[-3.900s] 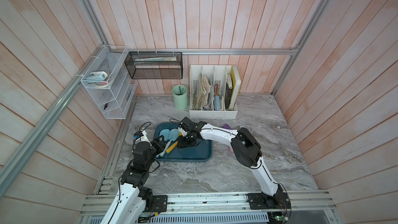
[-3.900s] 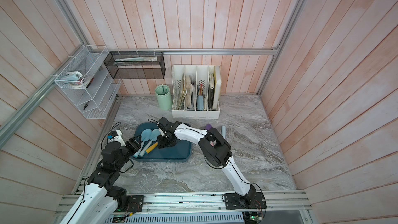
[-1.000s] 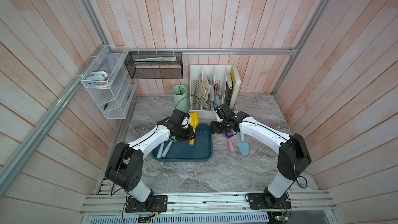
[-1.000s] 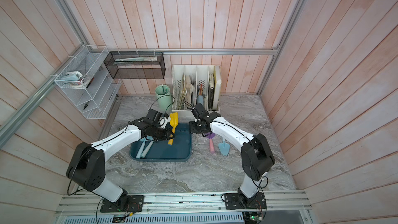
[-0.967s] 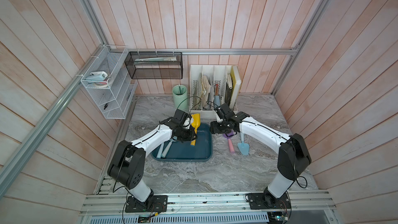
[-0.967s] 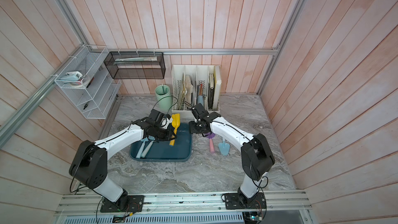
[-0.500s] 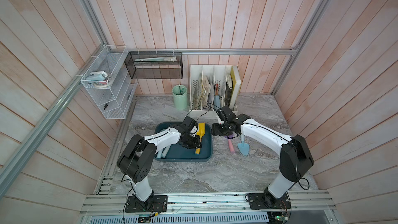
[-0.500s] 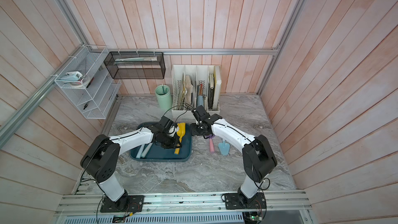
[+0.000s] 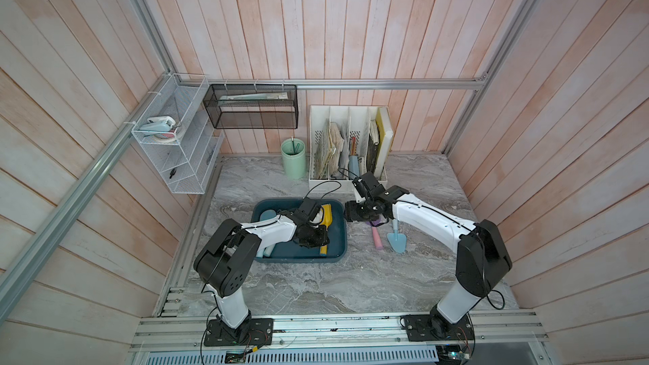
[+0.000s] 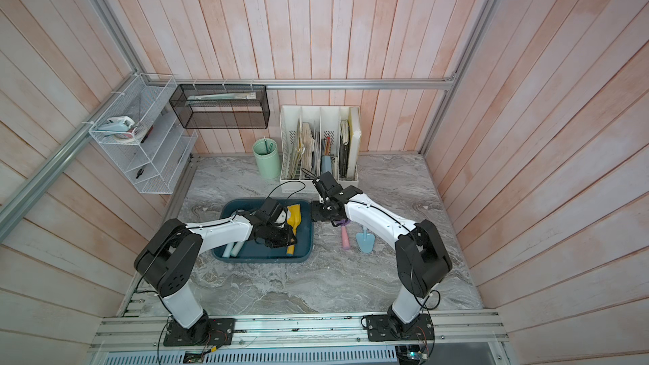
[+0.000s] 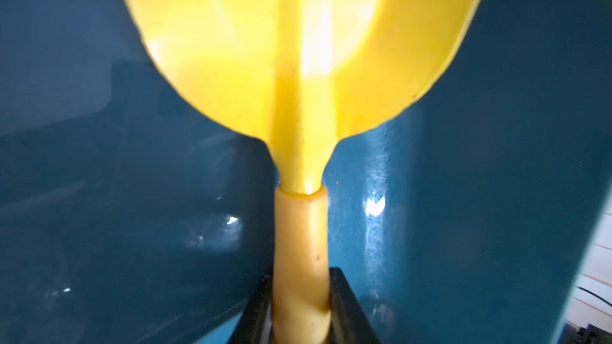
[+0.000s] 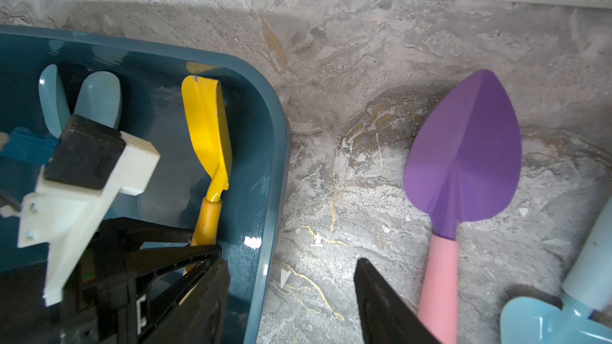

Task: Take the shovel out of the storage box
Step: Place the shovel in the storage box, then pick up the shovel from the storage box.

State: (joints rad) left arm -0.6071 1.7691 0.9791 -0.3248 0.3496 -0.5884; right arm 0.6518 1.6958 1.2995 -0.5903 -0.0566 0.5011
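The dark teal storage box point(image 9: 335, 229) point(image 10: 303, 237) point(image 12: 275, 147) point(image 11: 496, 160) lies at the table's middle left. In it a yellow shovel point(image 9: 326, 214) point(image 10: 294, 219) point(image 12: 207, 127) point(image 11: 298, 61) lies along the right wall, blade toward the back. My left gripper point(image 9: 322, 235) point(image 10: 290, 237) point(image 11: 299, 309) is shut on its orange-yellow handle. Two pale blue shovels point(image 12: 99, 97) point(image 10: 233, 249) lie at the box's left, partly hidden by the left arm. My right gripper point(image 9: 351, 212) point(image 10: 314, 215) point(image 12: 291, 266) hangs open and empty over the box's right rim.
A purple shovel with a pink handle point(image 9: 376, 238) point(image 12: 463, 160) and a light blue shovel point(image 9: 397, 240) point(image 12: 543, 322) lie on the table right of the box. At the back stand a white file organiser point(image 9: 347, 149) and a green cup point(image 9: 293, 158).
The left gripper has brought the yellow shovel down from above the box's far edge to the box floor at its right side. The right gripper has risen and moved to the right.
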